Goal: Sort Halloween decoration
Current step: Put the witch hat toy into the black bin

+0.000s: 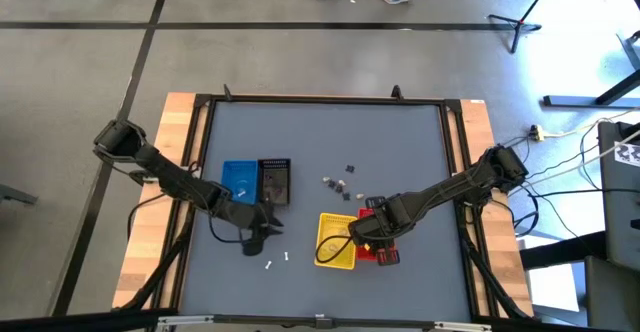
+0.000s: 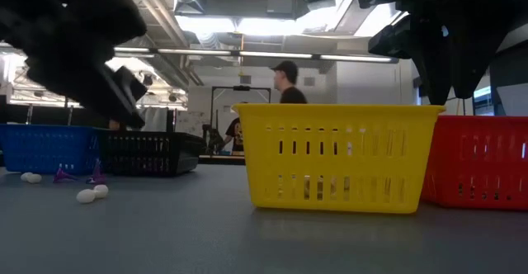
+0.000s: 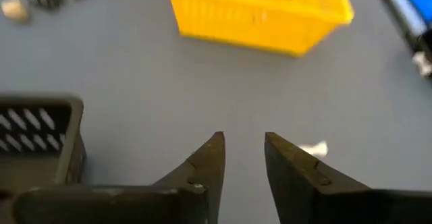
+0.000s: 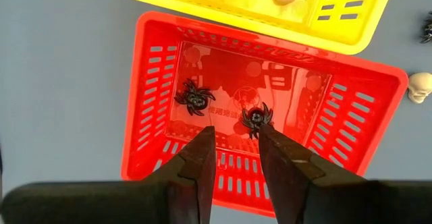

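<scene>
The right gripper (image 4: 235, 160) hangs over the red basket (image 4: 152, 99) near the tabletop's front edge, fingers slightly apart and empty. Two black spiders (image 4: 194, 97) lie on the basket floor just past the fingertips. The left gripper (image 3: 243, 160), partly open and empty, hovers beside the black basket (image 3: 40, 140); two white trinkets (image 1: 277, 261) lie near the front edge. A cluster of small trinkets (image 1: 340, 183) near the tabletop's middle is too small to count.

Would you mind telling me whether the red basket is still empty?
No, the right wrist view shows two black spiders lying on the floor of the red basket.
</scene>
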{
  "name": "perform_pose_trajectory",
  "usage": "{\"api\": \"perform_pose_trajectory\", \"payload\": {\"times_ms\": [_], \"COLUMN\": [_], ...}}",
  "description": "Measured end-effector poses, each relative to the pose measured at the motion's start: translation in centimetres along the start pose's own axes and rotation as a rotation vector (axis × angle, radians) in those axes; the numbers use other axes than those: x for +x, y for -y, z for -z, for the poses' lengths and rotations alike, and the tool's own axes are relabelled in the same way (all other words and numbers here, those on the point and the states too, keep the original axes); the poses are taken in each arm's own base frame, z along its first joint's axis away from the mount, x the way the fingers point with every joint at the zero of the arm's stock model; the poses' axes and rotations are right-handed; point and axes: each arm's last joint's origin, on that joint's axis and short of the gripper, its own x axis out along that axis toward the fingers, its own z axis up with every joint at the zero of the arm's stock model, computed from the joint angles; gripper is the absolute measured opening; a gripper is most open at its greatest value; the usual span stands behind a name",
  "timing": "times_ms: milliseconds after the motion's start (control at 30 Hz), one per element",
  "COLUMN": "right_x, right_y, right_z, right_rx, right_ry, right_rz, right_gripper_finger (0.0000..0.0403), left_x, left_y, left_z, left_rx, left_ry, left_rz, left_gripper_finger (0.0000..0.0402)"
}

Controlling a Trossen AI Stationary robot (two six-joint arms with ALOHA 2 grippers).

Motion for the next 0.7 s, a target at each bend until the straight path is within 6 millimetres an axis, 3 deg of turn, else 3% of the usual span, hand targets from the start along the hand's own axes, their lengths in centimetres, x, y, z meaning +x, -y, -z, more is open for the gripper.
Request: {"api": "perform_pose_trajectory", "payload": {"times_ms": [200, 700], "right_x": [0.0, 0.0], "right_y": [0.0, -0.1], "right_z": [0.0, -0.4], "right_rx": [0.000, -0.003], "right_ry": [0.004, 0.044], "right_rz": [-0.001, -0.011], "right_gripper_finger": [0.0113, 0.0113], "left_x": [-0.1, -0.1], "left_y": [-0.3, -0.7], "left_z": [1.1, 1.6], "left_rx": [-0.009, 0.020], "left_ry": [-0.127, -0.164], "left_rz": [0.004, -0.059], "left_gripper_finger": [0.0123, 0.0124]}}
